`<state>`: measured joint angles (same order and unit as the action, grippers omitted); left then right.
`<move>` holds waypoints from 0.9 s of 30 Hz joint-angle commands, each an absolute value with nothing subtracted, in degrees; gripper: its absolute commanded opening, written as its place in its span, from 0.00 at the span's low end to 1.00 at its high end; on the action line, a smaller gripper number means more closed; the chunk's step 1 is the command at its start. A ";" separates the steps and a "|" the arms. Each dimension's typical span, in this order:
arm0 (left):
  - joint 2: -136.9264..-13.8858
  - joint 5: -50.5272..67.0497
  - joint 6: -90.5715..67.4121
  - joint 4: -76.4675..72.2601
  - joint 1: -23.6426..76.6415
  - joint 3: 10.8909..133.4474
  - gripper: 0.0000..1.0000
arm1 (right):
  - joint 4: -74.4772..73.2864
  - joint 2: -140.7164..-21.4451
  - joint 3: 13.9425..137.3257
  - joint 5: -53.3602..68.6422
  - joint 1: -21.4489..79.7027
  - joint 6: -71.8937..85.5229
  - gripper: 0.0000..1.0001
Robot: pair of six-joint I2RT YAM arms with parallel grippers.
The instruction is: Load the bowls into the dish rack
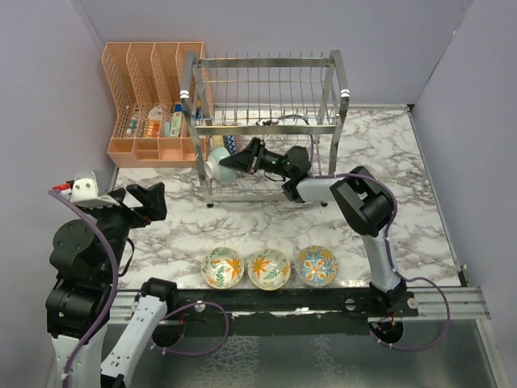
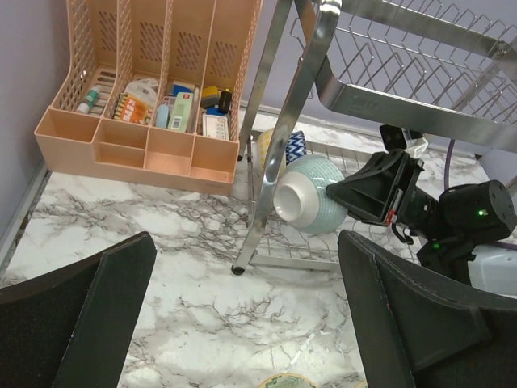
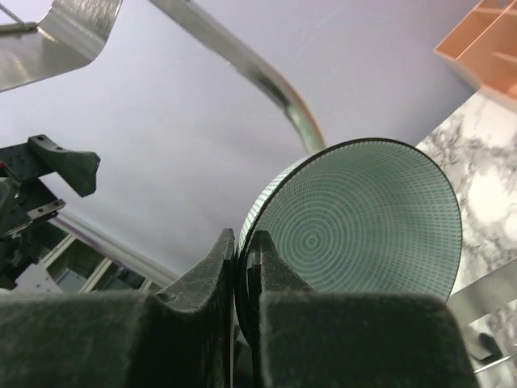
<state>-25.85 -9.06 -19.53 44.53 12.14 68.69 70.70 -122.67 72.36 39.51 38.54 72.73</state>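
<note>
The chrome dish rack (image 1: 266,73) stands at the back of the marble table. My right gripper (image 1: 232,162) reaches into the left end of its lower tier, shut on the rim of the pale teal bowl (image 1: 216,166), which is tilted on edge. In the right wrist view the fingertips (image 3: 242,242) pinch the teal bowl (image 3: 363,218) under a rack post (image 3: 266,81). A blue-and-white patterned bowl (image 1: 229,144) stands in the rack just behind. Three floral bowls (image 1: 222,267) (image 1: 268,268) (image 1: 316,265) sit in a row near the front edge. My left gripper (image 1: 133,200) hovers open at the left, holding nothing.
A peach plastic organizer (image 1: 149,105) with small packets stands at the back left, touching the rack's left side. In the left wrist view the rack's front left post (image 2: 275,145) comes down to the marble (image 2: 202,242) between the open fingers. Purple walls close in both sides.
</note>
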 commanded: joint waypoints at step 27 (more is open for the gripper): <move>-28.86 -7.38 -18.56 40.35 12.59 64.55 0.99 | 95.59 -135.88 80.99 24.61 30.89 82.84 0.01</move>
